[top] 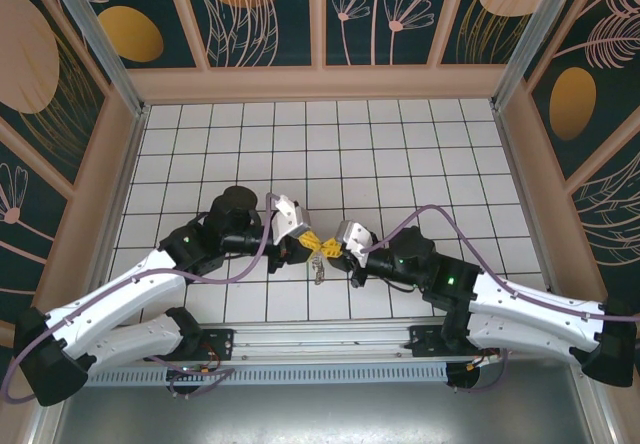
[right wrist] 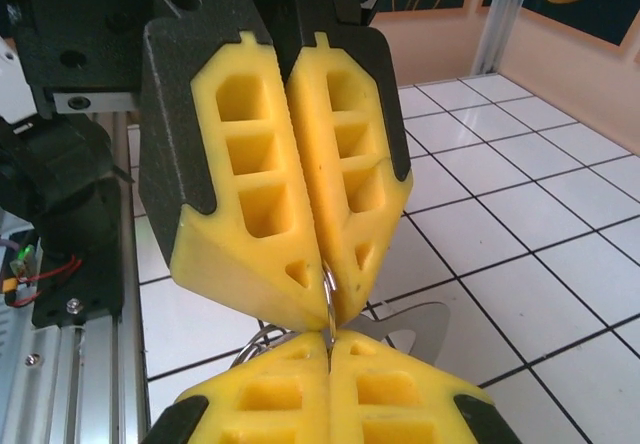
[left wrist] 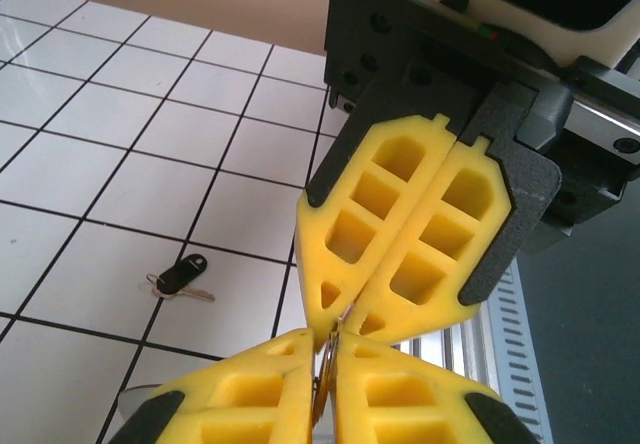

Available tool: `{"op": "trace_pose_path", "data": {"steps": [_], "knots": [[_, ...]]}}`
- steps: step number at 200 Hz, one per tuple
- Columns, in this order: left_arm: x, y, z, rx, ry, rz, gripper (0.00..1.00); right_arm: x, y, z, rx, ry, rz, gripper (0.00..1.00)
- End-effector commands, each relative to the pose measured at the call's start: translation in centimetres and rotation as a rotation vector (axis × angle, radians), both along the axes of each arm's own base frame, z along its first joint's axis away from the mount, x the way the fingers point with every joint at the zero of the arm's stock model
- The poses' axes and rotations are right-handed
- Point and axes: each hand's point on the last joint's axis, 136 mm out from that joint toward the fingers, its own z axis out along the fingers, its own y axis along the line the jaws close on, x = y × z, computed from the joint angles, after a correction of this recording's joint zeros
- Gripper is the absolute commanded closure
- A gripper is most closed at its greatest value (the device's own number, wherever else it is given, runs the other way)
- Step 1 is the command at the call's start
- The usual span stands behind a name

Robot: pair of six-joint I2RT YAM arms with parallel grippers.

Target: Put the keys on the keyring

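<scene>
Near the white tiled bench's point(top: 400, 144) front edge, left claw point(top: 310, 238) and right claw point(top: 327, 246) are clamped on one thin metal keyring point(right wrist: 328, 292), open tiles beyond.

No lettering, label, brand, number or sign is legible on any surface here.

Glossy tiles point(left wrist: 100, 114) here, key point(left wrist: 182, 279) is pale metal with a dark plastic head, keyring point(right wrist: 328, 304) thin bright metal, fingers point(left wrist: 400, 234) matt yellow plastic.
</scene>
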Motion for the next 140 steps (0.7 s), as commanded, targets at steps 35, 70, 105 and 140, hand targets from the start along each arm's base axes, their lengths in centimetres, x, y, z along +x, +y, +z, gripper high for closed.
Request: {"op": "trace_pose_path", "data": {"steps": [35,70,105,140], "knots": [[-1.5,0.2,-1.3,0.087,0.042,-0.067,0.93,2.0,-0.1,4.2,0.045,-0.131,-0.117,1.0],[-1.6,0.6,-1.9,0.111,0.043,-0.064,0.9,2.4,0.4,3.9,-0.005,-0.161,-0.154,1.0],[-1.8,0.9,-2.5,0.124,0.045,-0.066,1.0,2.7,0.7,4.1,-0.022,-0.19,-0.185,1.0],[-1.7,1.3,-3.2,0.129,0.035,-0.046,1.0,2.9,0.4,4.7,-0.015,-0.219,-0.23,1.0]]}}
